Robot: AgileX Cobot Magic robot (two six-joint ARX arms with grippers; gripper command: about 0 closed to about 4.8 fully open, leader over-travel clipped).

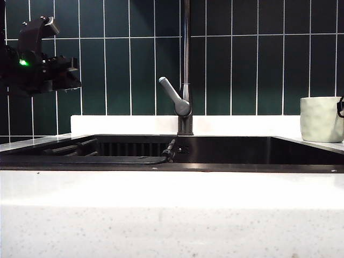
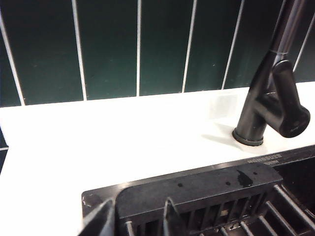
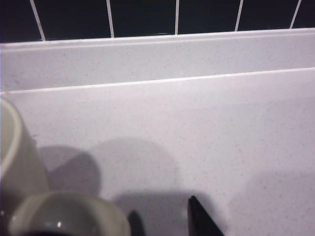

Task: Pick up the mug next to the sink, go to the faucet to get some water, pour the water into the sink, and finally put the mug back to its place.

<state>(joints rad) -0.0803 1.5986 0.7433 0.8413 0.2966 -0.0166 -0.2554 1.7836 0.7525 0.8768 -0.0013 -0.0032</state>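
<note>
1. Dark green wall tiles (image 1: pixel 258 59) back a white speckled counter (image 1: pixel 172 215) on my exterior feed, with the black sink (image 1: pixel 226 150) set into it.
2. My left gripper (image 2: pixel 135 219) hangs above the sink's left end, over the slatted rack (image 2: pixel 236 219); its fingers stand partly apart, holding nothing.
3. At centre, the faucet (image 1: pixel 186 64) rises from the rear ledge, its grey lever (image 1: pixel 173 95) angled up to the left.
4. At the far right edge of my exterior feed, the mug (image 1: pixel 321 118) stands upright on the counter beside the sink.
5. My right gripper (image 3: pixel 167 221) sits low just beside the mug; its claw is spread wide, and the mug's handle (image 3: pixel 69 216) lies close by, not grasped.
</note>
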